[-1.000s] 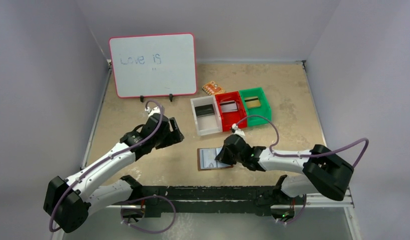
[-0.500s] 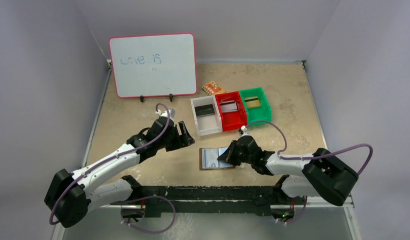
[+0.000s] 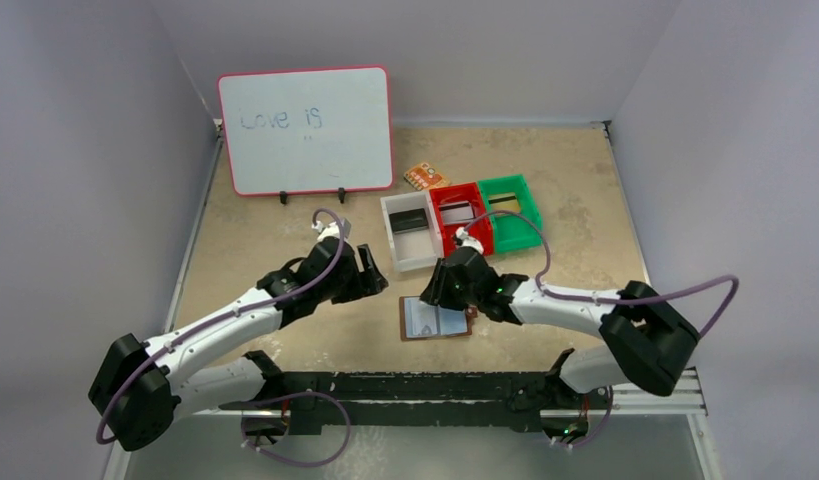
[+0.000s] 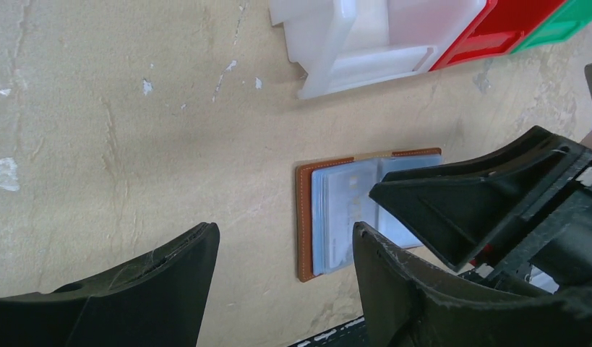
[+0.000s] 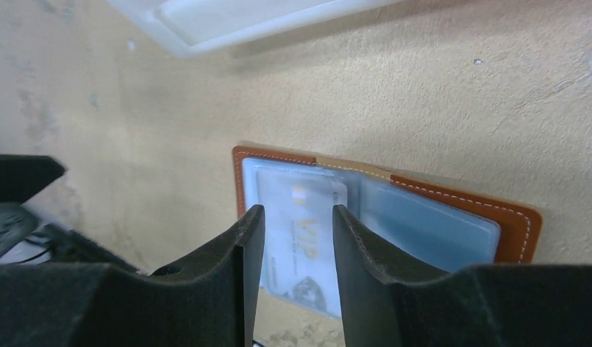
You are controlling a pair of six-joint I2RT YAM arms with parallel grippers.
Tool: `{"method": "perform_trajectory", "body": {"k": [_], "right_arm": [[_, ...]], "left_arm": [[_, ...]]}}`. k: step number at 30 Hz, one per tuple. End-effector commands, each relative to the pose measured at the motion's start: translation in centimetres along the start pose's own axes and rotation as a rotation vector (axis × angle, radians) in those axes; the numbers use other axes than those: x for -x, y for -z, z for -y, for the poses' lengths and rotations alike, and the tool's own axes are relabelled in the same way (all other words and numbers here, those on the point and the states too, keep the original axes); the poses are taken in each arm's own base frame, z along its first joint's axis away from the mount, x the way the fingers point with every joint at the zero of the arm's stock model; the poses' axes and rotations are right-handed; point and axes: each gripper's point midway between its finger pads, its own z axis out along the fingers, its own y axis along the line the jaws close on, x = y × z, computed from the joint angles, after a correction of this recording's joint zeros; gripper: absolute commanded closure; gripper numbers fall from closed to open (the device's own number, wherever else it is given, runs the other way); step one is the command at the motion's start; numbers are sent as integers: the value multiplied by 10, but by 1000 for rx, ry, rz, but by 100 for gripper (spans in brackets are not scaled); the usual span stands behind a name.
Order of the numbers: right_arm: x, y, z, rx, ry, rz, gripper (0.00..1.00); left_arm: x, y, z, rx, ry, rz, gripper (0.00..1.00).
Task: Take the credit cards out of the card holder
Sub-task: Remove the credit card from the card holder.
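1. Right pincer (image 5: 298, 217), lower centre of its wrist view: fingers parted by a narrow slot, gripping nothing, framing the pale VIP card (image 5: 305, 196) beneath. Contact with the pocket film: cannot tell.
2. From above, same pincer (image 3: 437, 290) at the upper edge of the card holder (image 3: 435, 322), near frame centre.
3. Card holder (image 5: 430, 217) spread open and flat on the worktop (image 3: 575, 170), brown border around blue-grey clear pockets. VIP card tucked inside the left leaf. Right leaf seemingly bare, though hard to read through the film.
4. Left pincer (image 4: 284, 249), bottom of its wrist view: spread wide, empty, hanging over bare worktop left of the holder (image 4: 329, 217). In the overhead view (image 3: 370, 272), just left of centre.
5. Likely step in hand: drawing the last card from its pocket. To do it well:
   - Pin the brown left border with the left pincer, clear of the pocket mouth.
   - Find which way that mouth faces first, as these views leave it unclear.
   - Set the right pincer's fingertips on the card's exposed edge and slide along the pocket, not upward.
   - Pinch only once an edge juts free, and lightly, since thin plastic slips and the film may drag along.
6. Further out, above centre in the overhead view, in a row: white bin (image 3: 417, 260) with a dark card (image 3: 408, 222), red bin (image 3: 482, 215) with a grey card (image 3: 458, 211), green bin (image 3: 530, 225) with a gold-olive card (image 3: 502, 203). By that count, probably most of the task done.
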Motion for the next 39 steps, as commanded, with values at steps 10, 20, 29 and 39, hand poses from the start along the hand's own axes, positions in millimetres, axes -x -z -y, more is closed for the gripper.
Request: {"method": "perform_trajectory", "body": {"k": [10, 20, 29, 39], "right_arm": [[-32, -22, 36, -378, 180, -76, 66], [-57, -32, 44, -316, 137, -153, 100], [-49, -35, 35, -50, -37, -171, 100], [-65, -43, 60, -10, -147, -241, 100]], "left_arm": [[17, 13, 5, 1, 3, 70, 33], [13, 12, 10, -26, 4, 48, 33], [-4, 2, 29, -94, -15, -9, 33], [-26, -12, 53, -192, 36, -51, 34]]}}
